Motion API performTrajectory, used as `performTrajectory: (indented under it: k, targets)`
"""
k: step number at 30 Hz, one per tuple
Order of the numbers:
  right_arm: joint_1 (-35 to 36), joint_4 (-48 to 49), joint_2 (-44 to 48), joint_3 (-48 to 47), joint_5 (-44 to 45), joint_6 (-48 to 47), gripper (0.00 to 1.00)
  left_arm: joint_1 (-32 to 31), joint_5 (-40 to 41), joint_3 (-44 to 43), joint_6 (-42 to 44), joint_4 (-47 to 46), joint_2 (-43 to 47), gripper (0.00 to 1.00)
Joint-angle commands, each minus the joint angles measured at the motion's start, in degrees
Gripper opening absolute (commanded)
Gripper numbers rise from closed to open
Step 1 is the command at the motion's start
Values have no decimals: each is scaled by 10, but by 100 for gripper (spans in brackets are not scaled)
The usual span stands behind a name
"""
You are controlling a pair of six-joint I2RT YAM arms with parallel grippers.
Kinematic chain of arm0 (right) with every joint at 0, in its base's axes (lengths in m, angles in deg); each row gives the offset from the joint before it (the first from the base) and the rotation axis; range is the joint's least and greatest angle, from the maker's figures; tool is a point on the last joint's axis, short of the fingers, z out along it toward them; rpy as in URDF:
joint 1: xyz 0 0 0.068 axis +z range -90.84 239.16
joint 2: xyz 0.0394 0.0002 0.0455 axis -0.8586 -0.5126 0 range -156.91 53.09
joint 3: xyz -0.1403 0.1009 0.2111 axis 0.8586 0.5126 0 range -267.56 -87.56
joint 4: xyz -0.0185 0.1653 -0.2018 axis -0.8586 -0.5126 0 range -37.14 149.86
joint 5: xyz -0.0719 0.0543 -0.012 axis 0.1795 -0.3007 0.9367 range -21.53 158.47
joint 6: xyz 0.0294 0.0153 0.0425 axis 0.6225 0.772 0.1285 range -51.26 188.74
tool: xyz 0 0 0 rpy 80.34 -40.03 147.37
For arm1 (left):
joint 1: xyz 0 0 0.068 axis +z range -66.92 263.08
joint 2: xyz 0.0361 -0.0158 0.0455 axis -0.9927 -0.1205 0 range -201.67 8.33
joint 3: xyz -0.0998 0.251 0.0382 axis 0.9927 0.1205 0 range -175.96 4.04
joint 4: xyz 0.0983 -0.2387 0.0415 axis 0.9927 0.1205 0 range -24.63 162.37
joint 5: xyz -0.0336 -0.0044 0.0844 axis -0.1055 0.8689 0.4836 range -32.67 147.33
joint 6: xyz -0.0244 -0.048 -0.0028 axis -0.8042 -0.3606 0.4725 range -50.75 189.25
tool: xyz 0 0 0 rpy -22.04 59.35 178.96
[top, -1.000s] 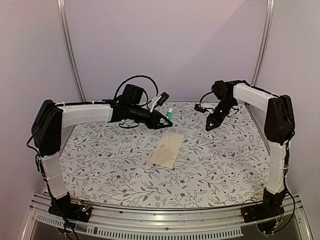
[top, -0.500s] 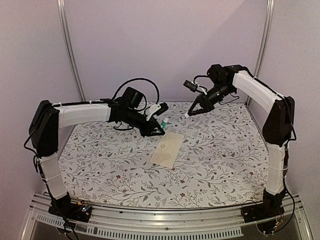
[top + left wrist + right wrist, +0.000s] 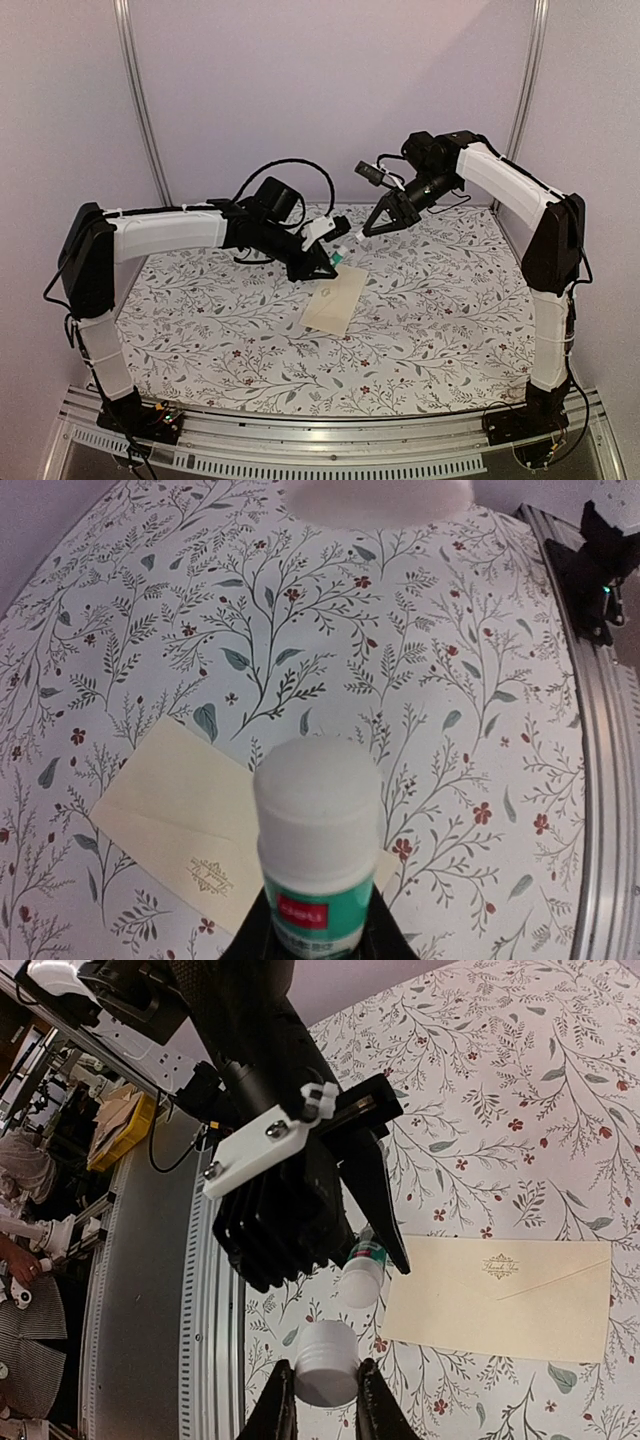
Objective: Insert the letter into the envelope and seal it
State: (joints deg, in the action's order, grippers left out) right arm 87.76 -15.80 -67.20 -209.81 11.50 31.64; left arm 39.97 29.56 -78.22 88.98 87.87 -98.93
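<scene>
The cream envelope lies flat mid-table with its flap down; small ornate print marks it. My left gripper hovers over the envelope's far end, shut on a green-and-white glue stick whose white tip points away from the jaws. Just beyond it, my right gripper is shut on a white ribbed cap. In the right wrist view the cap sits a short gap below the glue stick. The envelope lies under the stick. The letter does not show in any view.
The table wears a floral-print cloth. A metal rail runs along the near edge with both arm bases. Upright frame posts stand at the back corners. People and a yellow bin are visible beyond the table.
My right arm swung left and up from the back right until its jaws face the left gripper. The left gripper sank a little over the envelope's far end.
</scene>
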Motion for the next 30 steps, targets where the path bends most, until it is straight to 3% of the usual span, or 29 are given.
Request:
performTrajectory:
  k: [1,30]
  targets:
    - [6,5,-2,1,-9,5,3,-17,9,-21,17,11,6,0]
    - [19,2,-10,30,11,7,3,-42,12,-23,14,-2,5,0]
